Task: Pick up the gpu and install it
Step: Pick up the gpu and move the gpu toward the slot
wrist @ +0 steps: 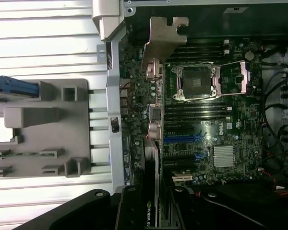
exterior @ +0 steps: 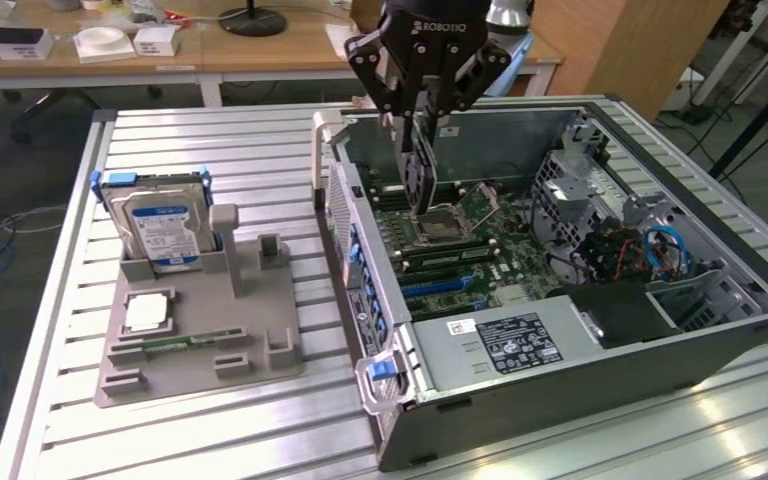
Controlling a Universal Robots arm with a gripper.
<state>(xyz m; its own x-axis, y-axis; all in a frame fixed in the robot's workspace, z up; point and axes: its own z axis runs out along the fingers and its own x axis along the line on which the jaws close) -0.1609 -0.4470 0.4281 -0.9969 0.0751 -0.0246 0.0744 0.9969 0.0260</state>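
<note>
The gpu (exterior: 420, 180) is grasped edge-on by the claw (exterior: 423, 122) and hung below it; the motherboard (exterior: 491, 258) of the open case (exterior: 571, 375) lies directly beneath.

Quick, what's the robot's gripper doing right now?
Gripper: closed on the thin, dark, flat graphics card with a silvery metal end bracket.

Downward gripper (exterior: 422, 140), firm on gpu (exterior: 418, 185)

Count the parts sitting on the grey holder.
3 on the holder: a hard drive standing at the far end, a square chip in the middle, a memory stick lying nearer the camera. The posts could hide something small.
</note>
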